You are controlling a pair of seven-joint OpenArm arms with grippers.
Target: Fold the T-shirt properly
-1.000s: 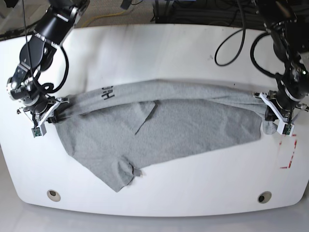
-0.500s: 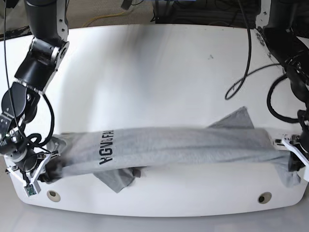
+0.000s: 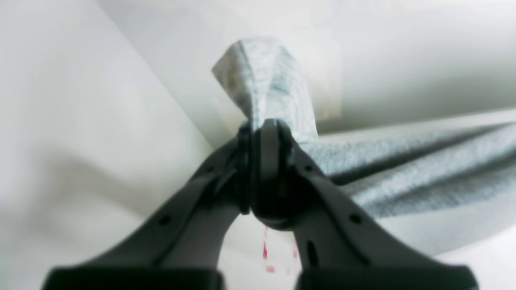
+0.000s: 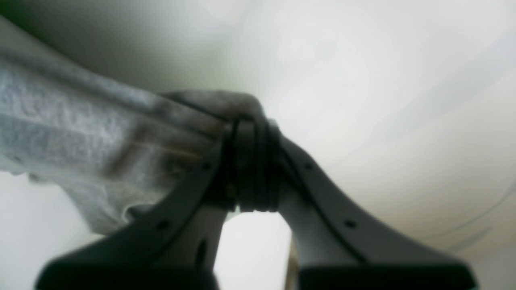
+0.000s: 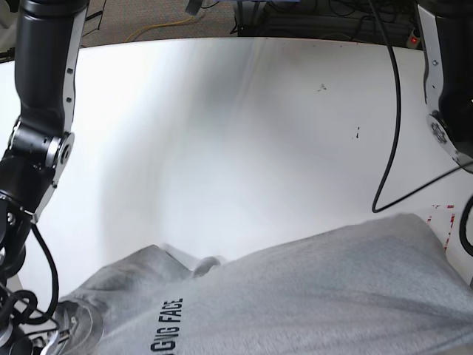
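Observation:
The light grey T-shirt (image 5: pixel 310 296) hangs stretched between my two grippers, lifted above the white table (image 5: pixel 222 133) and filling the bottom of the base view. Part of its black lettering (image 5: pixel 166 327) shows, reading "FACE". In the left wrist view my left gripper (image 3: pixel 264 129) is shut on a bunched corner of the T-shirt (image 3: pixel 270 80), with the cloth trailing off to the right. In the right wrist view my right gripper (image 4: pixel 250 125) is shut on another bunched edge of the T-shirt (image 4: pixel 100 133), with the cloth trailing left. In the base view both grippers' fingertips are out of frame or hidden.
A red dashed tape mark (image 5: pixel 442 222) sits near the table's right edge and shows under the left gripper (image 3: pixel 266 249). A black cable (image 5: pixel 392 148) hangs over the table's right side. The right arm's links (image 5: pixel 37 148) stand along the left edge.
Both grippers have lifted the T-shirt off the table and drawn it toward the front edge. It went from lying spread out to a stretched band, and now hangs close to the camera.

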